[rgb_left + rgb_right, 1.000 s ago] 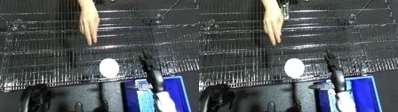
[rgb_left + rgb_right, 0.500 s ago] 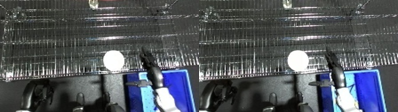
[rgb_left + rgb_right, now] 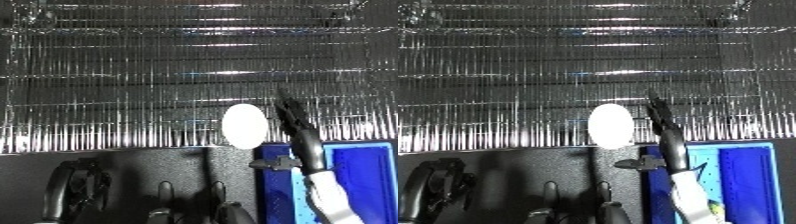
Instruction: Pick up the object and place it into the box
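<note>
At the lower left of the view, dark fingers of the left hand are seen against the black surface, but whether they are straight or curled cannot be told. Behind them a wire rack of shiny metal bars is spread across the whole upper part of the view. Near the front edge of the rack, right of centre, a white oval object is seen lying on the wires. Just beside it on the right, the right hand is stretched forward with its fingers straight and released, nothing being held; its fingertips are raised level with the object's top. Beneath the right forearm, a blue bin is placed at the lower right corner.
</note>
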`<state>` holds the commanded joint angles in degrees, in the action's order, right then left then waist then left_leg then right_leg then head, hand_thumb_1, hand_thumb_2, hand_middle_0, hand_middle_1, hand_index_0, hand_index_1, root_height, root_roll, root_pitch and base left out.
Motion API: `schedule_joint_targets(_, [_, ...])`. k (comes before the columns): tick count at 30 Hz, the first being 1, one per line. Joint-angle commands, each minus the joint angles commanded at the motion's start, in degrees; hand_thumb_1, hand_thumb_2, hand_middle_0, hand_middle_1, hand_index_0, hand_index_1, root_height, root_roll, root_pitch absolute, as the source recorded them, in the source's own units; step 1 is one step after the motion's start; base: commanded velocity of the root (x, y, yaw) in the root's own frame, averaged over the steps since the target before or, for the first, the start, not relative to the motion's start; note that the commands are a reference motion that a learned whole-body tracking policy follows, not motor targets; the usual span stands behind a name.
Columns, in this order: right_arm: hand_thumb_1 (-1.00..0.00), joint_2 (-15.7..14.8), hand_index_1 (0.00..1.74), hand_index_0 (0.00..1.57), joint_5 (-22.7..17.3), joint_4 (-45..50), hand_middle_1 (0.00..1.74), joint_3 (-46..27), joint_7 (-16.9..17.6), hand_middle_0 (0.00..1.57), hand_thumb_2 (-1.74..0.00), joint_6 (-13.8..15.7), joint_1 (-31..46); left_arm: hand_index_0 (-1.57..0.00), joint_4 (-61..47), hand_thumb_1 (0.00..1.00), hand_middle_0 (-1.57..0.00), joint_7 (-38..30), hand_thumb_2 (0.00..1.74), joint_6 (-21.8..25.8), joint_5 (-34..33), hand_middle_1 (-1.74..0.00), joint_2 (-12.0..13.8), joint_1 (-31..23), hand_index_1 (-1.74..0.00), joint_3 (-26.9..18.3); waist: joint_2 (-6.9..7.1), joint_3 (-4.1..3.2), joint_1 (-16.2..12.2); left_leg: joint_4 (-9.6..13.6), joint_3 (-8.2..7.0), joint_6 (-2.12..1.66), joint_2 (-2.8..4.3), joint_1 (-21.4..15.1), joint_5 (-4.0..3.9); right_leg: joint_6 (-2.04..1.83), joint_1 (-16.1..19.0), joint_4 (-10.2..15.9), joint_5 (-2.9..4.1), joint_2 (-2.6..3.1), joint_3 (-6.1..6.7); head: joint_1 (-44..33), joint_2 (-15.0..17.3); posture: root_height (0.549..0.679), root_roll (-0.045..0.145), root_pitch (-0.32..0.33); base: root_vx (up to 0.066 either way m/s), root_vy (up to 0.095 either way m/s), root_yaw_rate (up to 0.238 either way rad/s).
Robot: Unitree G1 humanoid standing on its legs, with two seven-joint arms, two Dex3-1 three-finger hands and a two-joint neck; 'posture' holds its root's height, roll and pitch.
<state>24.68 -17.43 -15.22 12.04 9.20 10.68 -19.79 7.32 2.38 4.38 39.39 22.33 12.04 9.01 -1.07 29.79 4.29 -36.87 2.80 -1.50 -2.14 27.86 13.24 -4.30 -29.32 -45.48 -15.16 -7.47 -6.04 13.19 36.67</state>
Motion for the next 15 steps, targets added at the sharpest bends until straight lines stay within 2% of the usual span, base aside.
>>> schedule_joint_targets(10, [0.0,-0.51,0.0,0.0,-0.33,-0.28,0.0,1.33,0.23,0.0,0.0,-1.37,-4.88,-1.57,-0.98,1.0,-1.57,-1.12,1.74,-0.49,-0.17,-1.74,-0.1,0.69,-1.74,0.83,-0.95,0.0,0.99,-0.98,-0.01,0.48,-0.77,2.79,0.67,0.03,-3.28,-1.54,-0.13,-0.32,-0.12,2.1,-2.07,0.633,0.035,0.097,0.014,0.019,0.064])
schedule_joint_targets(15, [-0.25,-1.13,0.44,0.39,-0.78,-1.61,0.44,2.27,0.09,0.39,-0.44,-1.83,-7.24,-1.57,-0.95,1.0,-1.57,-1.31,1.74,-0.71,-0.06,-1.74,-0.13,0.95,-1.74,1.16,-1.51,0.0,1.46,-1.06,0.06,0.61,-1.07,3.71,0.81,0.12,-4.56,-2.11,-0.2,-0.42,-0.25,3.92,-2.39,0.632,0.034,0.11,-0.001,0.014,0.057])
